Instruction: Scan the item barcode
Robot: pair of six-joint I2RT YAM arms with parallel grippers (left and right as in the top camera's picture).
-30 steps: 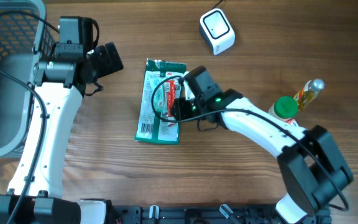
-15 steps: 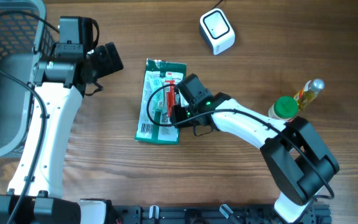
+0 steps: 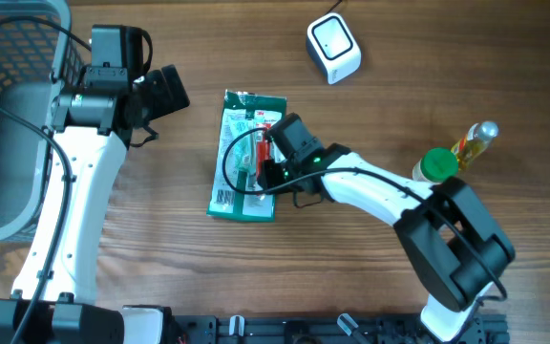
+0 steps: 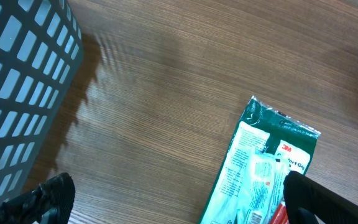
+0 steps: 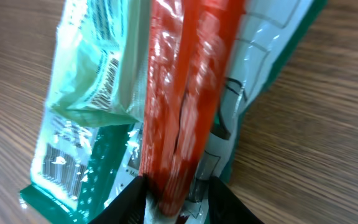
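At mid-table, the green packet (image 3: 232, 162) lies flat on the wooden table (image 3: 160, 248), its long side running near to far. The right gripper (image 3: 267, 164) reaches over it from the right. In the wrist view its fingers (image 5: 129, 199) are closing on either side of the packet's red strip (image 5: 179, 106), not yet pinching it. To the right, a green-capped jar (image 3: 437, 164) and a slim yellow bottle (image 3: 474, 141) stand side by side. Farther off on the left, the left gripper (image 3: 165, 91) hangs above bare wood with its jaws spread wide, apart from the packet and beside the grey basket (image 3: 57, 38). Farthest off, the white scanner (image 3: 333, 48) sits right of centre.
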